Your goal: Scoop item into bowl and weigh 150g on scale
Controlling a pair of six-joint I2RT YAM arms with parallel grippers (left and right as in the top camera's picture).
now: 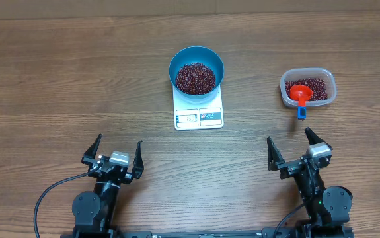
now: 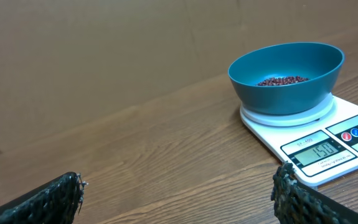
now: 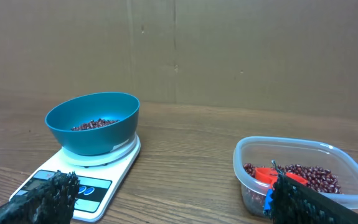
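A wood-grain tabletop (image 1: 57,79) fills the overhead view. At its far middle the blue bowl (image 1: 176,66) sits on the white scale (image 1: 199,118), leaving the display edge uncovered and facing the arms. A maroon heap of beans (image 1: 195,78) covers the bowl's bottom. To the right, well apart from the scale, a clear tub (image 1: 332,86) holds more beans, with a red scoop (image 1: 301,92) lying in it and its blue handle end poking over the near rim, within reach of the arm on that side. The left tool (image 1: 119,139) and the right tool (image 1: 288,135) hang near the front edge, each spread wide and holding nothing, clear of the scale so that nothing presses on it. From the left wrist, the dark finger ends frame bare wood. Beyond them the bowl rests squarely on the round platform, and the display (image 2: 320,151) reads 150, which suggests the weighing is finished. From the right wrist, a brown cardboard wall (image 3: 228,50) closes off the back. The bowl on the scale stands to the left and the tub with the scoop to the right. Nothing lies between this tool's parted fingers either. The arms look parked, with no step left.
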